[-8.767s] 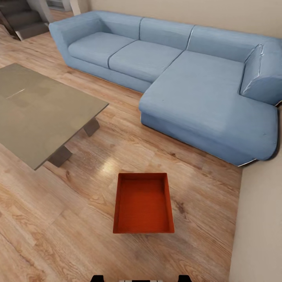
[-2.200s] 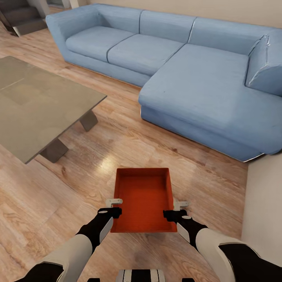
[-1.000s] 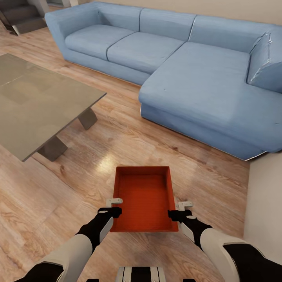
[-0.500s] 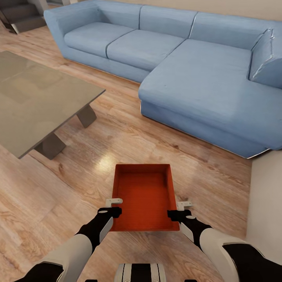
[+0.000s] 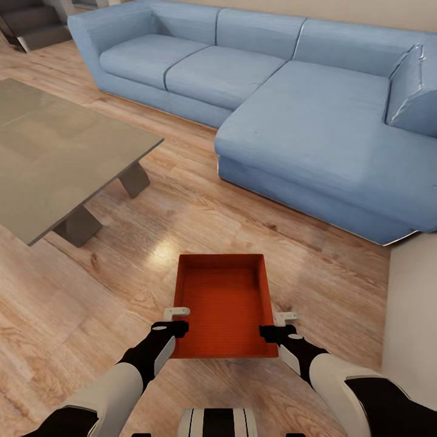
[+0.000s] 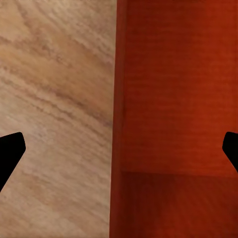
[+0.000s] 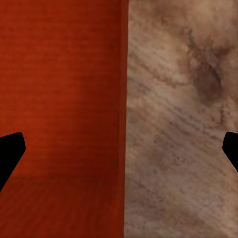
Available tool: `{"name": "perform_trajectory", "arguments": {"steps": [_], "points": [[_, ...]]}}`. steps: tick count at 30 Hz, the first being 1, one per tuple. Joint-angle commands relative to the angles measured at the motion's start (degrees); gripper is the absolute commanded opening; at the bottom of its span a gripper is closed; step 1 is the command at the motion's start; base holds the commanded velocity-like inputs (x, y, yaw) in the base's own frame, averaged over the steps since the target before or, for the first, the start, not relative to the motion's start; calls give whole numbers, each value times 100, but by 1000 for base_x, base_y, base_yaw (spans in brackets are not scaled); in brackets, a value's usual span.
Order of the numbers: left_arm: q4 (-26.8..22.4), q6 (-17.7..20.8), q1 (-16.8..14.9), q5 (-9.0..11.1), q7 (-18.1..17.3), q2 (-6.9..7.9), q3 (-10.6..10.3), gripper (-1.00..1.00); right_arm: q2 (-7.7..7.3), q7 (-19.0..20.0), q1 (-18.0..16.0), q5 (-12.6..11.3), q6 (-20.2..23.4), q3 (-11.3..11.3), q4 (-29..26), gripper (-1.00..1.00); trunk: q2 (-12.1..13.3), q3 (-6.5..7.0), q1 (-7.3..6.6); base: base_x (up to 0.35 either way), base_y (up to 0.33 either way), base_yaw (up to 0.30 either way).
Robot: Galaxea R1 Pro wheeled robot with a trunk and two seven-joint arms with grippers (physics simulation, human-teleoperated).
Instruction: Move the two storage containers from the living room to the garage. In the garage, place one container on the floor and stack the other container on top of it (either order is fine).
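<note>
On wood floor [image 5: 91, 303]: unlabelled storage container [image 5: 223, 306]

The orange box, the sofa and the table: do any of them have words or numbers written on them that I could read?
No text anywhere: none can be read in any view.
The box is plain orange-red inside and out, with no label.
The sofa is plain blue.
The table has a bare grey top.
The wood floor shows grain only, no signs.
</note>
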Motion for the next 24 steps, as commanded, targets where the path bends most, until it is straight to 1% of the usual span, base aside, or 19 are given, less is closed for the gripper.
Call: {"name": "perform_trajectory", "arguments": {"steps": [1, 21, 24], "points": [[-11, 30, 0, 59, 43, 4, -48, 100, 3, -22, -3, 3, -17, 14, 7, 100, -1, -3, -1, 0, 0, 0], [-13, 30, -1, 57, 43, 4, -46, 100, 4, -14, -2, 12, -20, 14, -24, 100, -1, -3, -1, 0, 0, 0], [-9, 32, -1, 57, 43, 4, -46, 100, 9, -14, -3, 11, -165, 2, -71, 100, -1, -3, -1, 0, 0, 0]]}}
